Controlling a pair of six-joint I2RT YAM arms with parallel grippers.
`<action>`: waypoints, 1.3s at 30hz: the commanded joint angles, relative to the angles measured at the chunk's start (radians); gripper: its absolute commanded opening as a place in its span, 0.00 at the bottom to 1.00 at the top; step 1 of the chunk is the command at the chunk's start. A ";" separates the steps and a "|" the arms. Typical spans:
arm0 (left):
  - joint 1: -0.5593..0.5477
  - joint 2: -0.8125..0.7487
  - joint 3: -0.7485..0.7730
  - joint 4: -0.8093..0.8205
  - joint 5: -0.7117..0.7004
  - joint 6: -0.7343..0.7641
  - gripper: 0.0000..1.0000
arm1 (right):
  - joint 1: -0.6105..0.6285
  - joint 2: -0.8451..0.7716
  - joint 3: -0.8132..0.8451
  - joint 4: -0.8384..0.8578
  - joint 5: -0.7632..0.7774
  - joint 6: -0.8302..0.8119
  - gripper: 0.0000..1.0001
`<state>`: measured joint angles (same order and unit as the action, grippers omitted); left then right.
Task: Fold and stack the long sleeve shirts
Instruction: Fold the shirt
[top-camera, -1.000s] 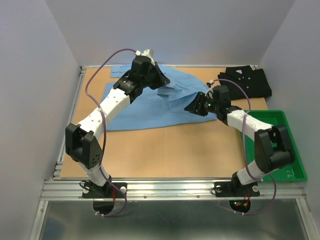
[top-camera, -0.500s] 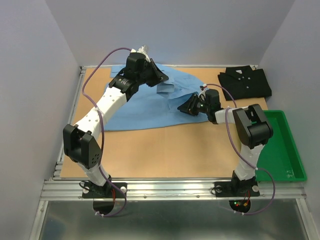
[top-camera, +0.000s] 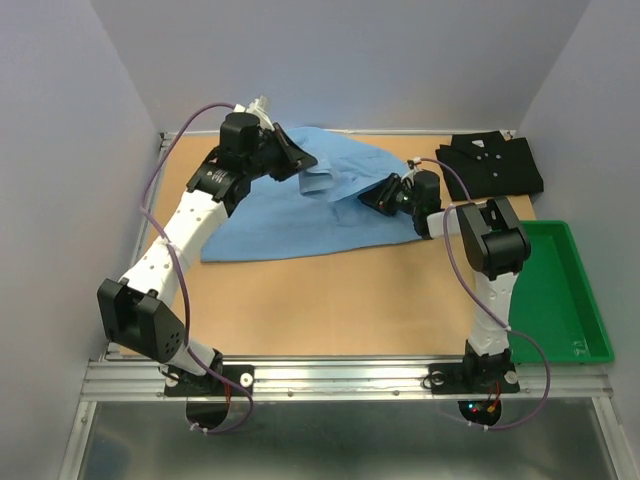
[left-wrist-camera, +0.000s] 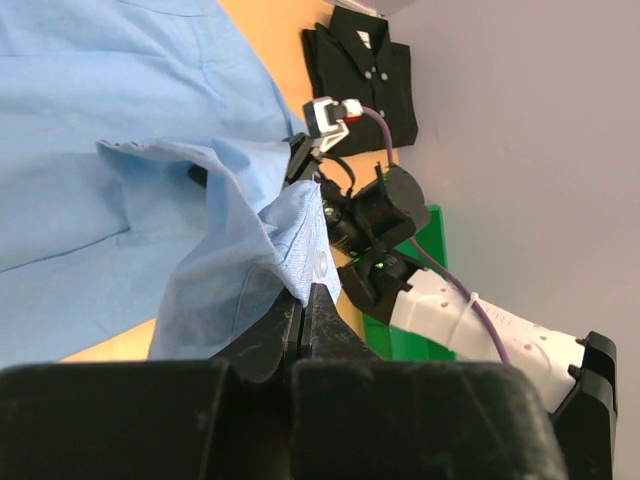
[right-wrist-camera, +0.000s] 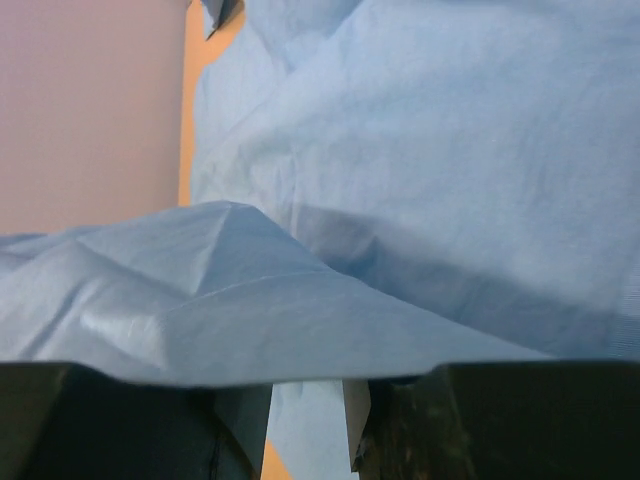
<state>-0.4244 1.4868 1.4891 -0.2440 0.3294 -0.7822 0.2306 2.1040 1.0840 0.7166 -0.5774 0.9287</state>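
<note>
The light blue shirt (top-camera: 300, 215) is spread over the far middle of the table (top-camera: 330, 300). A fold of its cloth is pinched and held raised between the pressed-together fingers of the left gripper (top-camera: 306, 165). The right gripper (top-camera: 366, 198) is set low at the shirt's right part. Blue cloth is draped across its fingers, which are seen somewhat apart; whether that cloth is gripped cannot be told. The black shirt (top-camera: 492, 165) is laid folded at the far right corner, apart from the blue one and beyond the green tray (top-camera: 560, 300).
</note>
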 joint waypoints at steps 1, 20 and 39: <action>0.042 -0.051 -0.052 -0.004 0.059 0.043 0.00 | -0.023 0.031 0.056 0.084 0.020 0.019 0.35; 0.168 -0.017 -0.407 0.048 0.128 0.115 0.00 | -0.077 -0.001 -0.073 0.124 0.067 0.010 0.38; 0.248 0.047 -0.464 -0.021 0.171 0.182 0.00 | -0.079 -0.231 -0.252 0.116 0.086 -0.044 0.48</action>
<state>-0.1810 1.5784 1.0512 -0.2699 0.4599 -0.6231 0.1566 1.9533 0.8677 0.7773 -0.5037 0.9024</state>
